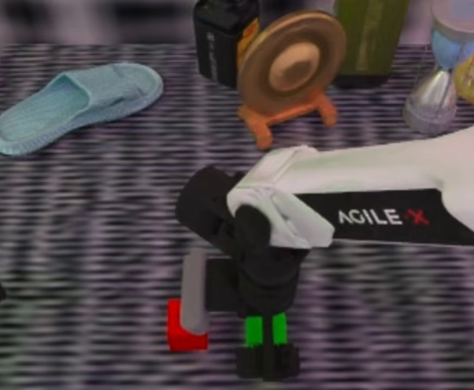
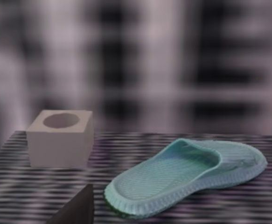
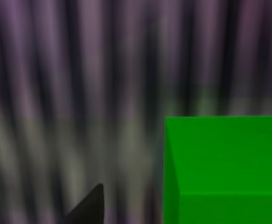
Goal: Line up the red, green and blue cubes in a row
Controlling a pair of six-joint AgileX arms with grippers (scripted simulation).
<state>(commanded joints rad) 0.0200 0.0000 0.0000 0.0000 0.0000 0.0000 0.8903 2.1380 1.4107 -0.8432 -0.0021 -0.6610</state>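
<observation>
Your right gripper (image 1: 267, 345) is hanging low over the near edge of the tabletop (image 1: 90, 244), and its fingers (image 1: 254, 360) are open around the green cube (image 1: 267, 328); in the top view the green is showing between and just above the dark finger ends. The step in hand, as I judge it, is setting this cube into the row beside the red cube (image 1: 184, 335).

To do it well, you are keeping the fingers spread around the cube while it is resting on the tabletop. You are leaving a small gap to the red cube, so the fingers are not knocking it. You are also matching the near edge of both cubes, so the row is coming out straight.

The green cube is plain and bright, with sharp edges and flat faces; in the right wrist view it is filling the corner very close to the camera. The red cube is sitting near it, toward the left side, partly hidden under the arm. The blue cube I am not seeing in any view.

Your left arm is parked at the left side, looking toward the slipper (image 2: 187, 175); whether its fingers are spread or closed, I cannot tell.
</observation>
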